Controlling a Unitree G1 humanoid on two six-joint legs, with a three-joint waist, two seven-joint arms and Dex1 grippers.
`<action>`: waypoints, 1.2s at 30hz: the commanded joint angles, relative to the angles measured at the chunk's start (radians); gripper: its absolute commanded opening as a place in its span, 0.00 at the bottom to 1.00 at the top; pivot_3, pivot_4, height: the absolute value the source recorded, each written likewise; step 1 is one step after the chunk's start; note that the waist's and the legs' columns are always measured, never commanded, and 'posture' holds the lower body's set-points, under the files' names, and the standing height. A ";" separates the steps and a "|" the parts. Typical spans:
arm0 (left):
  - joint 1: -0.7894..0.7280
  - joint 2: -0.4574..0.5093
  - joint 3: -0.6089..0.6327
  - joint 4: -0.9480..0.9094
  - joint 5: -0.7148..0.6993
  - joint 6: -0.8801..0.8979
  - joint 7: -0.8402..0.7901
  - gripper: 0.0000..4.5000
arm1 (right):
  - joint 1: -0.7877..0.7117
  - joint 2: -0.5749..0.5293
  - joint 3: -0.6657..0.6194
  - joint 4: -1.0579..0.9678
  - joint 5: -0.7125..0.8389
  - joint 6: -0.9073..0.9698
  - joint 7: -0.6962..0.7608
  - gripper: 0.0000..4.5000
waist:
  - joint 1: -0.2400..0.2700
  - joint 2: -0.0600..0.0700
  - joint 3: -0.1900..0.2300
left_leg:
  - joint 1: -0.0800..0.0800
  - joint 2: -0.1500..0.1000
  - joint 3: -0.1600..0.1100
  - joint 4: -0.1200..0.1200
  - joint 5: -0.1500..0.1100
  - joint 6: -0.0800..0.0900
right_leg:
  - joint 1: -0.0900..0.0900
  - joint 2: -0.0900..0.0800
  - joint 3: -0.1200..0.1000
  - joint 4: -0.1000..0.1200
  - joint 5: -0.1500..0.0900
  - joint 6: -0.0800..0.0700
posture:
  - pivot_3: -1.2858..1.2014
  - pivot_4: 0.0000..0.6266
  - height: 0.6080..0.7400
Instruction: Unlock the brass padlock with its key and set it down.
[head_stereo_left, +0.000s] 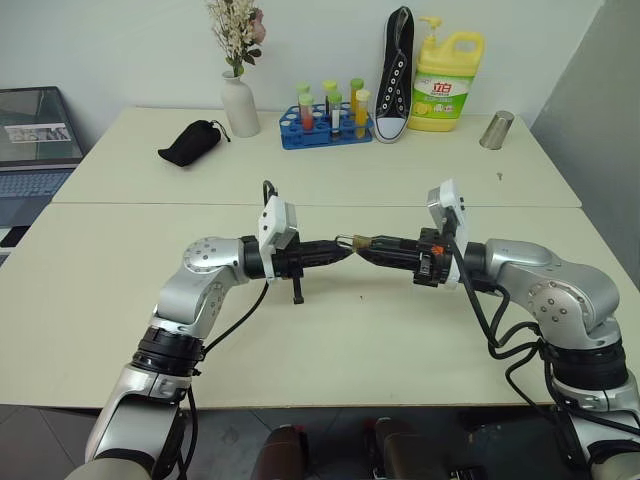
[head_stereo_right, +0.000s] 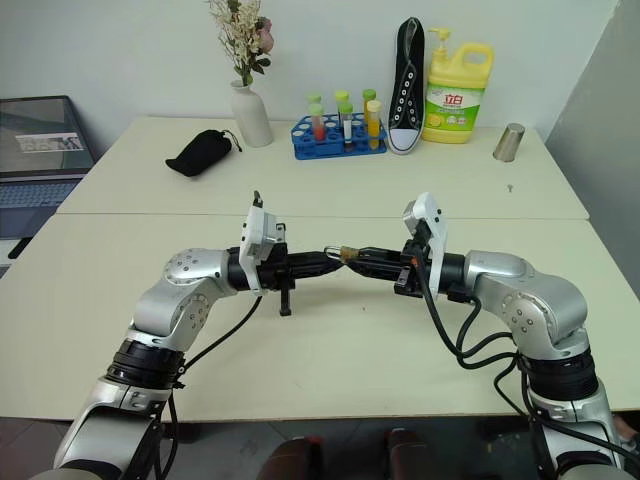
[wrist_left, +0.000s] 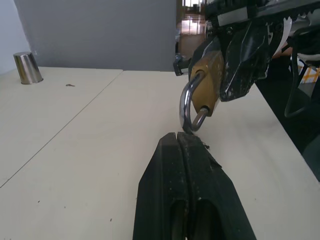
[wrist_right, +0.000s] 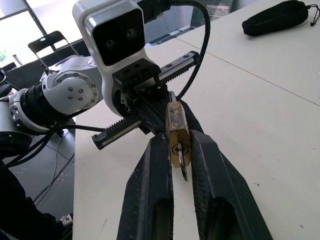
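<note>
Both grippers meet fingertip to fingertip above the near table (head_stereo_left: 330, 340). Right gripper (wrist_right: 179, 150) pinches the brass padlock (wrist_right: 177, 132) between its fingers, key (wrist_right: 183, 167) in the lock; left gripper (wrist_left: 179, 142), fingers pressed together, sits at the padlock's open shackle (wrist_left: 186, 105).

Brass gold glinting between black fingers over a cream table

The padlock (wrist_right: 177, 131) is showing golden yellow with a silvery shackle; both grippers' fingers (wrist_right: 150, 200) are looking black. Behind, a yellow soap bottle (head_stereo_left: 446, 82) is wearing a green label, a black sneaker (head_stereo_left: 396, 72) is showing white laces, a blue rack (head_stereo_left: 322, 128) is holding bright tubes, beside a white vase (head_stereo_left: 239, 104).
</note>
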 joint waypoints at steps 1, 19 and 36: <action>-0.007 -0.004 0.037 -0.042 -0.014 0.016 0.006 0.00 | -0.007 -0.010 -0.012 -0.004 0.002 -0.021 0.015 0.03 | 0.000 0.000 0.000 | 0.000 0.000 0.000 0.000 0.000 0.000 | 0.000 0.000 0.000 0.000 0.000 0.000 | 0.52 0.24 1.00; 0.027 -0.008 0.067 -0.146 -0.027 0.082 0.020 0.00 | -0.003 -0.020 -0.002 0.030 -0.021 -0.040 0.023 0.03 | 0.000 0.000 0.000 | 0.000 0.000 0.000 0.000 0.000 0.000 | 0.000 0.000 0.001 0.000 0.000 0.000 | 0.52 0.24 1.00; -0.011 -0.034 0.126 -0.199 -0.142 0.247 0.099 0.00 | 0.005 -0.023 0.008 0.028 -0.039 -0.043 0.040 0.03 | 0.000 0.000 0.000 | 0.000 0.000 0.000 0.000 0.000 0.000 | 0.000 0.000 0.001 0.000 -0.002 0.004 | 0.52 0.24 1.00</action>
